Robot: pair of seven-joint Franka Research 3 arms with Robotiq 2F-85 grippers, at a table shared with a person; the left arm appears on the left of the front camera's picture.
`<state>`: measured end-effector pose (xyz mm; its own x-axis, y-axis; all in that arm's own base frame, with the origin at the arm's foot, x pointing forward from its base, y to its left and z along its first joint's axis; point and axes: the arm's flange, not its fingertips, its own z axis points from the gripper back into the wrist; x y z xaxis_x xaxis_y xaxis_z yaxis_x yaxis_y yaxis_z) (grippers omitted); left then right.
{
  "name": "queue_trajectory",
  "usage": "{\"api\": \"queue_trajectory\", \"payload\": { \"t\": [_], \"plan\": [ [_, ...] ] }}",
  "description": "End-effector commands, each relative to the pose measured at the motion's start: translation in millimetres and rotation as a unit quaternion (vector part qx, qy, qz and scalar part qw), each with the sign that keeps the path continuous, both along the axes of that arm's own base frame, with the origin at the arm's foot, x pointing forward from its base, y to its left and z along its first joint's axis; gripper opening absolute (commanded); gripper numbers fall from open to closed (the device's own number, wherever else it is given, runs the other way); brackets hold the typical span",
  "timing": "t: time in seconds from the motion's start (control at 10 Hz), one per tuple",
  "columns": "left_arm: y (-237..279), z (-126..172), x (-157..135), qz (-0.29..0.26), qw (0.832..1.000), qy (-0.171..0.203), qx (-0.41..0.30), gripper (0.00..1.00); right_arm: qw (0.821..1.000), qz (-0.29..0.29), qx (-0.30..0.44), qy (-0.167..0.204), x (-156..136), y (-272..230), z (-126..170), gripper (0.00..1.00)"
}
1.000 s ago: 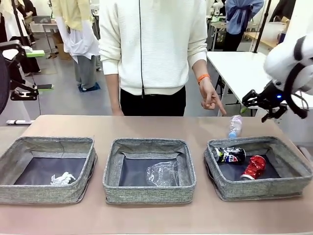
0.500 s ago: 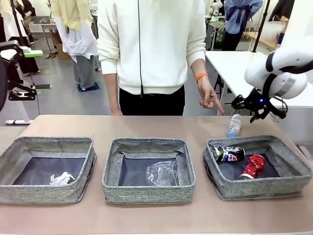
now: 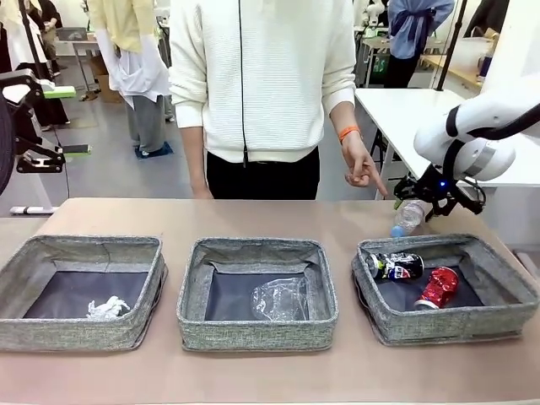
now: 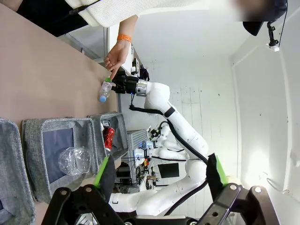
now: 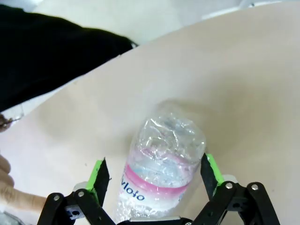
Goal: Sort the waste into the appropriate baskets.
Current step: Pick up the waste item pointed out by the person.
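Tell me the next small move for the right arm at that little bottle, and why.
Probably close the right tool on the small clear plastic bottle with the pink label. That bottle lies on the tan table between the open green-padded fingers, apart from both, outside the grey woven baskets, so gripping looks like the next step.

A robotics lab or research workroom: a white robot arm reaches over a tan table where a person in a white sweater stands. Behind are white worktables, a grey hard floor and other people standing at benches; the left wrist view shows more white robot arms against bare white walls
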<state>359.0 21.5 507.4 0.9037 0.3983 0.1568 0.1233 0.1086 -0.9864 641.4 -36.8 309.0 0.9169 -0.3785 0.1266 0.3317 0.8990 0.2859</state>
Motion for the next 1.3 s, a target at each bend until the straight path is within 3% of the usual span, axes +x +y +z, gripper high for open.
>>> {"api": "queue_trajectory", "payload": {
  "t": [0.0, 0.1, 0.2, 0.3, 0.5, 0.8, 1.2],
  "plan": [
    [-1.6, 1.8, -1.6, 0.004, 1.0, 0.0, -0.006, 1.0, 1.0, -0.005, 0.003, 0.005, 0.4, 1.0, 9.2, 1.0],
    [-1.6, 1.8, -1.6, 0.004, 1.0, 0.0, -0.006, 1.0, 1.0, -0.006, 0.006, 0.006, 0.2, 1.5, 9.4, 1.0],
    [-1.6, 1.8, -1.6, 0.004, 1.0, 0.0, -0.006, 1.0, 1.0, -0.008, 0.006, 0.004, 0.7, 0.7, 9.2, 0.78],
    [-1.6, 1.8, -1.6, 0.004, 1.0, 0.0, -0.006, 1.0, 1.0, -0.01, -0.004, 0.007, 1.2, 0.0, 9.1, 0.41],
    [-1.6, 1.8, -1.6, 0.004, 1.0, 0.0, -0.006, 1.0, 1.0, -0.013, -0.01, 0.008, 0.1, 0.4, 10.3, 0.0],
    [-1.6, 1.8, -1.6, 0.004, 1.0, 0.0, -0.006, 1.0, 1.0, -0.016, -0.011, 0.011, -0.5, 0.0, 11.5, 0.04],
    [-1.6, 1.8, -1.6, 0.004, 1.0, 0.0, -0.006, 1.0, 1.0, -0.025, -0.006, 0.013, -0.8, -2.7, 11.7, 0.0]
  ]
}}
